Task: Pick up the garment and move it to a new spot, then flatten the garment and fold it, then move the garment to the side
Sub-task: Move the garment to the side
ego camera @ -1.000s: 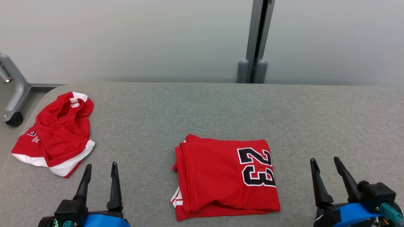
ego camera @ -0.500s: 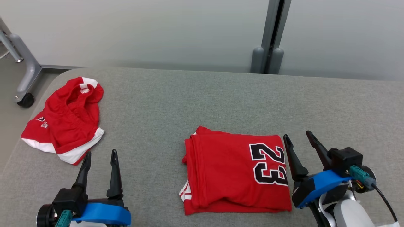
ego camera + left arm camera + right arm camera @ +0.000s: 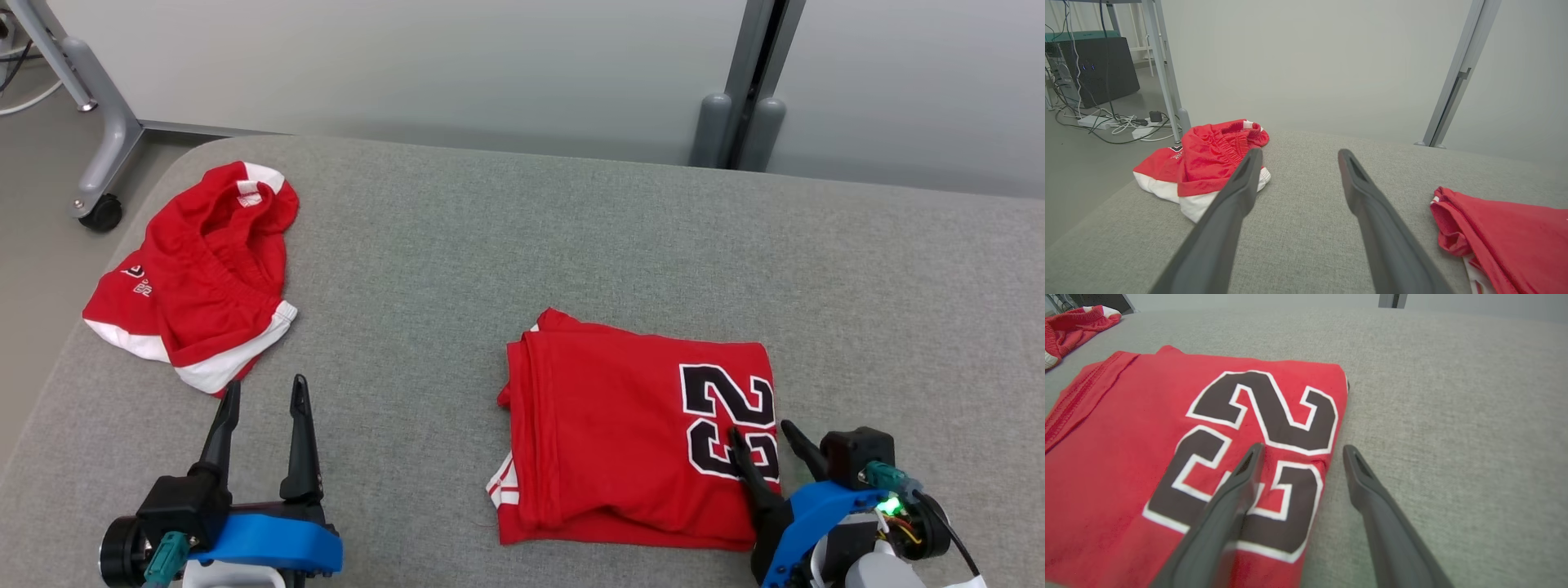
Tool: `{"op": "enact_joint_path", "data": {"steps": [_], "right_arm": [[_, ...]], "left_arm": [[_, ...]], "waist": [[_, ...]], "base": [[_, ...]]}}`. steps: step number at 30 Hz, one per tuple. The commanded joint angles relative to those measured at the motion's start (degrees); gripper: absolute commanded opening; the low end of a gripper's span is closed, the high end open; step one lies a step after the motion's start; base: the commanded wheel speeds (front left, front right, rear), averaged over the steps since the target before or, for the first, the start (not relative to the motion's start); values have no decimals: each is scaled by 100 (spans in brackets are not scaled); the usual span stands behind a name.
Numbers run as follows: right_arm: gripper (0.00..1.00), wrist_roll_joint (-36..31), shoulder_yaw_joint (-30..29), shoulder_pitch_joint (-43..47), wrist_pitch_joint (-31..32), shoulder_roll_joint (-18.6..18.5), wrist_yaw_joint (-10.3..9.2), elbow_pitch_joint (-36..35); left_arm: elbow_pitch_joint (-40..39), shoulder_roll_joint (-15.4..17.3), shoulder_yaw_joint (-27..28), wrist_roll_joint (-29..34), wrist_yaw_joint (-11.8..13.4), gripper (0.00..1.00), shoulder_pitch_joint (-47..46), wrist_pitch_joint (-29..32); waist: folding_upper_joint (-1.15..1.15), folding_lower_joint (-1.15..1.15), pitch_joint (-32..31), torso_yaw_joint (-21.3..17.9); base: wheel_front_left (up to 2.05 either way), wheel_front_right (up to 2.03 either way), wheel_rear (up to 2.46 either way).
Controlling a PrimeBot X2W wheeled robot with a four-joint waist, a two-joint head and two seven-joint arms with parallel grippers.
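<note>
Right gripper [image 3: 759, 430] has come in to the right edge of the folded jersey [image 3: 604, 425], spread wide and empty, so I judge only the move aside remains.

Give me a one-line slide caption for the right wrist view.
Open right claw straddling the edge of the folded red jersey, one finger over its number, the other over grey table.

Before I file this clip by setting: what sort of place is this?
Probably a lab or test room, not a home: a grey padded table stands against plain partition panels, a wheeled metal frame stands beside it, and a black box with loose cables sits on the floor.
</note>
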Motion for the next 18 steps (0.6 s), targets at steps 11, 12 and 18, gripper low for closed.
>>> {"op": "enact_joint_path", "data": {"steps": [11,12,18], "right_arm": [[0,546,596,-369,-248,3,3,967],[0,573,620,-433,-293,2,2,1011],[0,317,362,-863,-613,-28,0,1117]], "left_arm": [[78,-22,17,-31,-41,100,-225,-13],[85,-24,22,-30,-44,100,-225,-13],[9,-29,75,-34,-50,100,-272,-13]], "waist": [[0,-1,115,-44],[0,-1,117,-57],[0,-1,205,-247]], "base": [[0,0,0],[0,0,0],[0,0,0]]}}
